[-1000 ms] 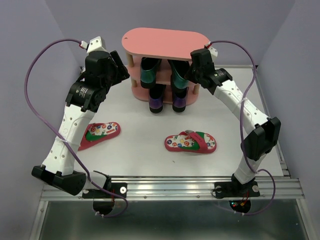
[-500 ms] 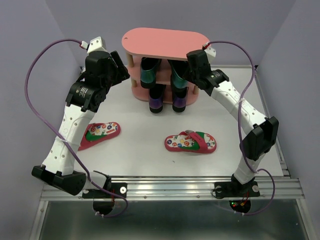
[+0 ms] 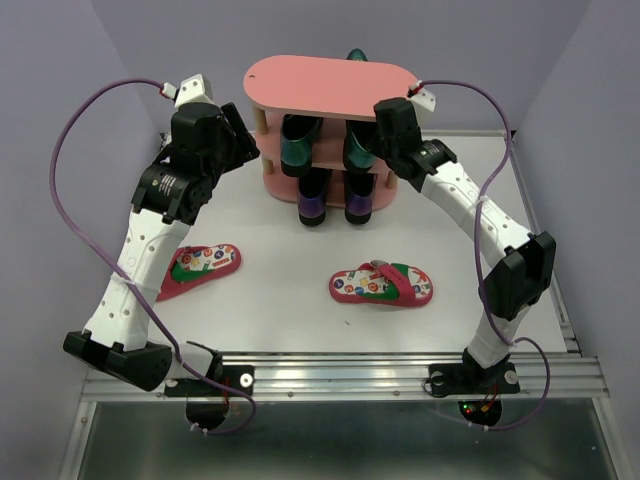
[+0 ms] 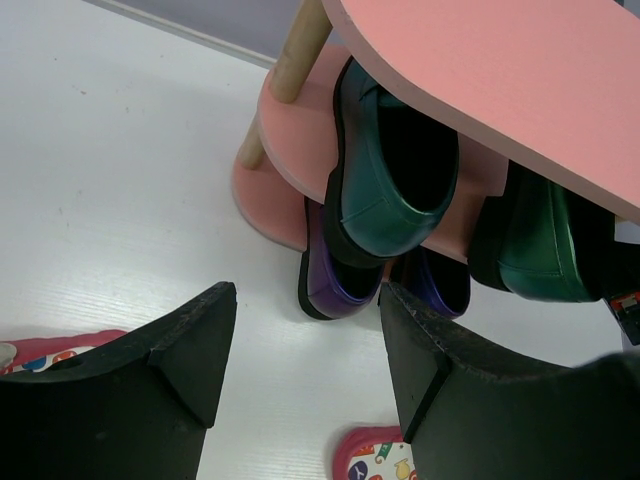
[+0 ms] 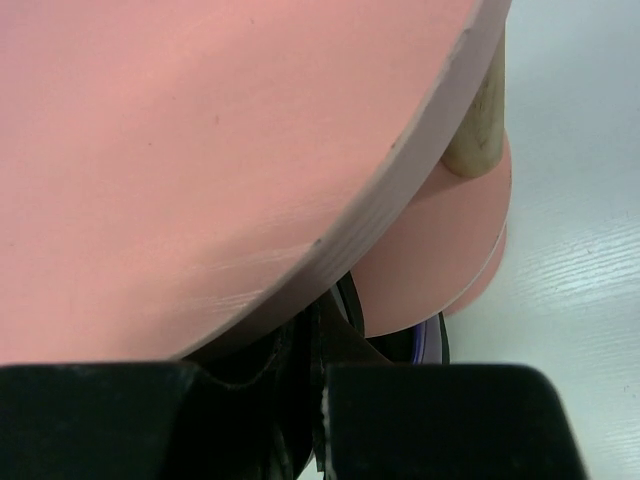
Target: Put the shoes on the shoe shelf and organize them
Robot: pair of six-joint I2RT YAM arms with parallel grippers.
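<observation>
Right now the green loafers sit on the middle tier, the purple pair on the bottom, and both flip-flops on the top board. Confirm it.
Wrong: the left flip-flop and the right flip-flop lie on the table in front of the shelf, as the top external view shows. The rest holds.

A white tabletop (image 3: 280, 290) with a faint wood-like grain fills the middle of the overhead view, matte and evenly lit. Pale lilac walls close it in on three sides: one behind the far edge (image 3: 450, 40), one along the left edge (image 3: 40, 200) and one along the right edge (image 3: 600, 200), meeting at the two far corners. Along the near edge runs a ribbed aluminium rail (image 3: 340, 375) that catches a bright glare near its middle. Below the rail lies a dull grey-green surface (image 3: 330, 440). The light is soft and diffuse, and the shadows on the table are short and weak.
</observation>
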